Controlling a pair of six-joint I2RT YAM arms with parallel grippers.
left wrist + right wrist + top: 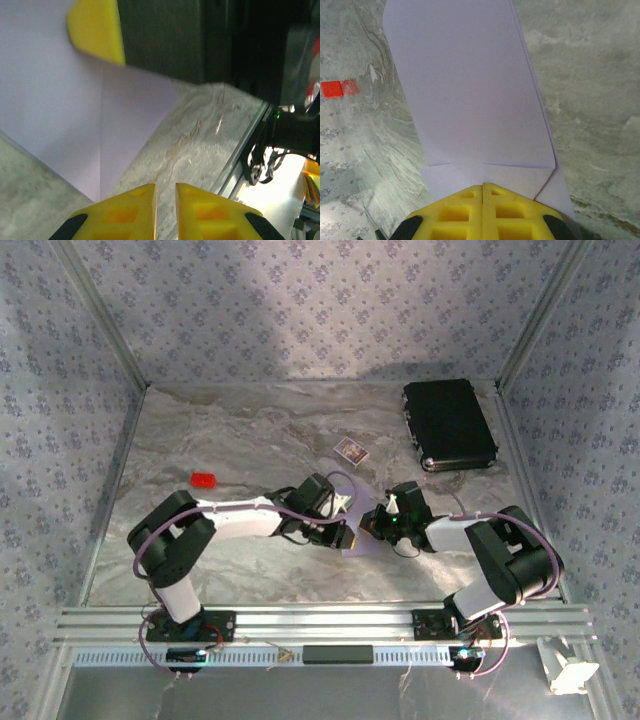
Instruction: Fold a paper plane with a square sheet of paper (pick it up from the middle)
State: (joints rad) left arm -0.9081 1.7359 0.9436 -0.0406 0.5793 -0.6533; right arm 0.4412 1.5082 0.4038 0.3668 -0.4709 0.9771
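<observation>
From above, the left gripper (347, 536) and right gripper (378, 523) meet mid-table over the sheet of paper (358, 547); at the left wrist, the jaws stand narrowly parted on nothing, with the sheet ahead and leftward (a right finger (95, 30) rests on it); at the right wrist, the jaws are pressed together at the sheet's near folded end, so this arm is nearer, and the sheet's long axis runs straight away.

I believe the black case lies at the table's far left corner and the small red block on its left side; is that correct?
Not quite: the black case lies at the far right corner, as the top external view shows. The small red block is indeed on the left side.
</observation>
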